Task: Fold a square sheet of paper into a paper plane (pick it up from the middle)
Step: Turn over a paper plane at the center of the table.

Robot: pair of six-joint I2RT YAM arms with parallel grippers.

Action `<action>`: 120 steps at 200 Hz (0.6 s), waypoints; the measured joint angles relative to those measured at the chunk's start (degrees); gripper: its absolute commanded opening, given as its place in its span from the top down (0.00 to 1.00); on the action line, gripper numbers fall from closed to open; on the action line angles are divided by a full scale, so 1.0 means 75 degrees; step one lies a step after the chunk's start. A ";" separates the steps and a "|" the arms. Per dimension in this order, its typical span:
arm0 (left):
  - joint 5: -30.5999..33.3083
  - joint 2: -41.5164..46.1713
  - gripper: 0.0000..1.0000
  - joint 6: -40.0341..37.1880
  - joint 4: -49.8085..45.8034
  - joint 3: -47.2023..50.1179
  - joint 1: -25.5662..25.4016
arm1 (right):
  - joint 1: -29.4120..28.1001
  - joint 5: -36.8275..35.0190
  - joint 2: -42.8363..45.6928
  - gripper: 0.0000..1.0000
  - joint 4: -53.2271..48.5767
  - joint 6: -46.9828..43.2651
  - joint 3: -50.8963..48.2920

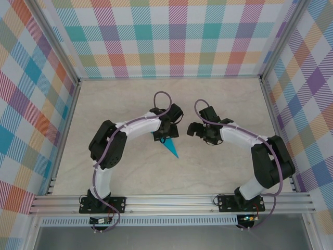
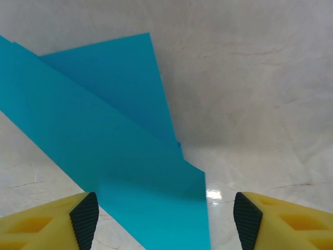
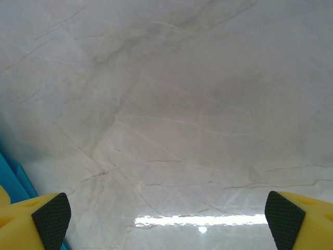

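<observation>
Near the middle of the bench (image 1: 130, 104), a teal paper plane (image 1: 170, 148), flat on the surface, pointed tip toward the near right corner. Directly over its wider end, the left gripper (image 1: 165, 130). Hangs open there, as seen from the left wrist: black pads (image 2: 85, 219) spread wide to either side, nothing clamped between them. Below, folded layers of the paper plane on the pale bench, one long edge running down just beside the left-hand pad; hard to tell whether touching or just clear. Just to the right, facing the left one, the right gripper (image 1: 191, 130). Stands at full spread in the right wrist view, pads at the two lower corners, only bare bench between them. Grips nothing. At the left edge of that view, a thin teal sliver of the plane beside one pad.
</observation>
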State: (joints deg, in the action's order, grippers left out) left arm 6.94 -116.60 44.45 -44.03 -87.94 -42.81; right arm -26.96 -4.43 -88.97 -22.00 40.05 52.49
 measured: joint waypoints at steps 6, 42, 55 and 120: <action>0.0035 -0.0128 0.34 0.0012 -0.0125 -0.0117 -0.0015 | 0.0009 -0.0017 0.0020 0.02 -0.0026 0.0009 -0.0015; 0.0268 -0.0274 0.41 0.0160 -0.0595 -0.0251 -0.0026 | 0.0050 -0.0044 0.0038 0.02 -0.0058 0.0012 -0.0017; 0.0353 -0.0274 0.43 0.0195 -0.0685 -0.0245 -0.0026 | 0.0050 -0.0032 0.0035 0.04 -0.0058 0.0015 -0.0015; 0.0519 -0.0052 0.57 0.0393 -0.0720 -0.0137 -0.0026 | 0.0055 0.0309 -0.0233 0.05 -0.0055 0.0029 0.0134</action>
State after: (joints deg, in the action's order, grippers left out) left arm 10.83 -116.99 47.40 -49.43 -88.97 -43.00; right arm -26.55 -2.11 -90.72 -22.41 40.27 53.49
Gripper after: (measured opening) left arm 0.443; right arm 0.956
